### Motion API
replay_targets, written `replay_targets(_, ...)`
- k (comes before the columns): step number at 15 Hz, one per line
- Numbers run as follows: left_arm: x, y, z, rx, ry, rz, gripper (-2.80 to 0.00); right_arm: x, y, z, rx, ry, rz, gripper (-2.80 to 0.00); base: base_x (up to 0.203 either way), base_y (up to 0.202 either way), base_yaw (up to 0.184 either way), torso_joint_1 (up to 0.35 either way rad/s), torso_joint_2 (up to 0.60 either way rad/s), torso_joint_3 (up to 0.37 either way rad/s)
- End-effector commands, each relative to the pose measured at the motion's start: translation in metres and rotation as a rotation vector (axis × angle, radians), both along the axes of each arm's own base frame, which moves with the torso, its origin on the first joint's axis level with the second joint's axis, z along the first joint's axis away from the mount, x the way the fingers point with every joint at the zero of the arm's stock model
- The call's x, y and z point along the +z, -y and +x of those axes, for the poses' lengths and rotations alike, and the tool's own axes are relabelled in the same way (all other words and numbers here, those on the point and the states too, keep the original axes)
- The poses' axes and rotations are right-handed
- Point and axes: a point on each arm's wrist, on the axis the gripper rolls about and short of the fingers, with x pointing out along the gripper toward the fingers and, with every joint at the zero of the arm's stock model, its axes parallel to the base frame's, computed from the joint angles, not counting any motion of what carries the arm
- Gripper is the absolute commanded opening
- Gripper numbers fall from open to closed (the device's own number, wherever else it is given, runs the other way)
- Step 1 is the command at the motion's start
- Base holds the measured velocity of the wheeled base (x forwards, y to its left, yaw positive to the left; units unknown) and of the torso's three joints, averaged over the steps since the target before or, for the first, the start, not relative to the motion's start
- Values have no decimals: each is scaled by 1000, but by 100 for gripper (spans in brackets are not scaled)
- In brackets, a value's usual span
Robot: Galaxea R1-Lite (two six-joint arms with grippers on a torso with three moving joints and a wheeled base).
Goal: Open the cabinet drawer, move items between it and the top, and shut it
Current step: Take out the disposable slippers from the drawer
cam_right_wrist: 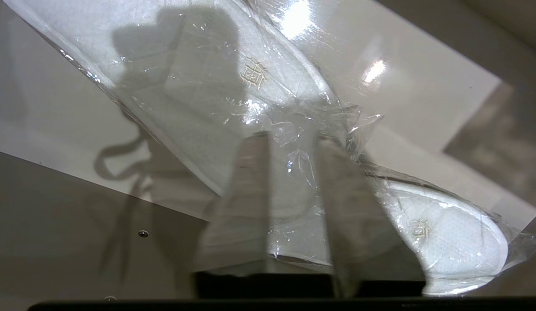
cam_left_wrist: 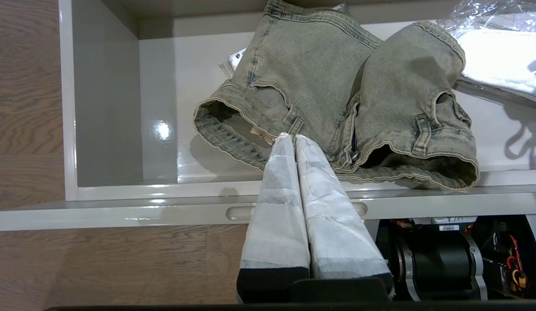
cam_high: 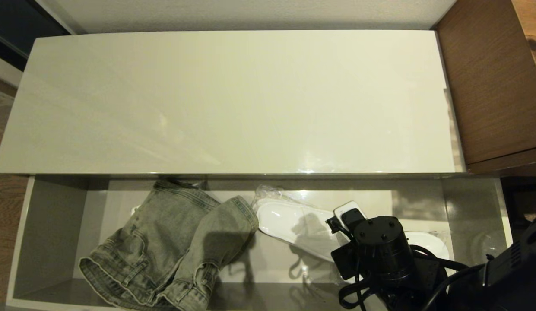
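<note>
A: Okay, drawer status?
B: cabinet drawer (cam_high: 52, 224) pulled fully out below the top (cam_high: 233, 103), pale grey inside showing. The top is glossy cream-white with only reflections on it

A: Items?
B: denim garment (cam_high: 172, 246), faded grey-green, lies folded on the drawer floor toward the robot's left, waistband toward the front wall. White slippers (cam_high: 289, 226) in clear plastic lie to its right, one end just beside the denim, the other running under the right arm

A: Right gripper?
B: right gripper (cam_right_wrist: 293, 142) is down inside the drawer, over the slippers. Right wrist view shows the two fingers (cam_right_wrist: 246, 185) standing a little apart, partly open, with crinkled plastic wrap (cam_right_wrist: 319, 121) and the white slipper between and around them. Plastic looks bunched at the tips, but I can't tell whether it's actually pinched or just lying against them. In the head view the black wrist covers the contact spot

A: Left gripper?
B: left gripper (cam_left_wrist: 292, 140) is outside the drawer, in front of its front wall, white-wrapped fingers pressed flat together, holding nothing. Tips line up with the garment's waistband in the left wrist view, but the gripper sits nearer the camera, not touching

A: Anything else?
B: brown wooden desk (cam_high: 492, 82) at the right end of the cabinet, wood floor (cam_left_wrist: 26, 108) on the left
</note>
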Motion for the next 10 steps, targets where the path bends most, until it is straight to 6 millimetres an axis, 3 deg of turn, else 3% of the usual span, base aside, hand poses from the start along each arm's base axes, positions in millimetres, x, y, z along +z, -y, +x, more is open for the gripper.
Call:
replay_targets(1, 0, 0, 0, 0, -1, 0, -280, -10, -2, 2, -2, -4, -12, 0, 0, 0, 0, 0, 0, 0)
replay_targets(10, 0, 0, 0, -1, -1, 0, -280, -19, -5, 6, -16, 21, -3, 0, 0, 0, 0, 0, 0, 0)
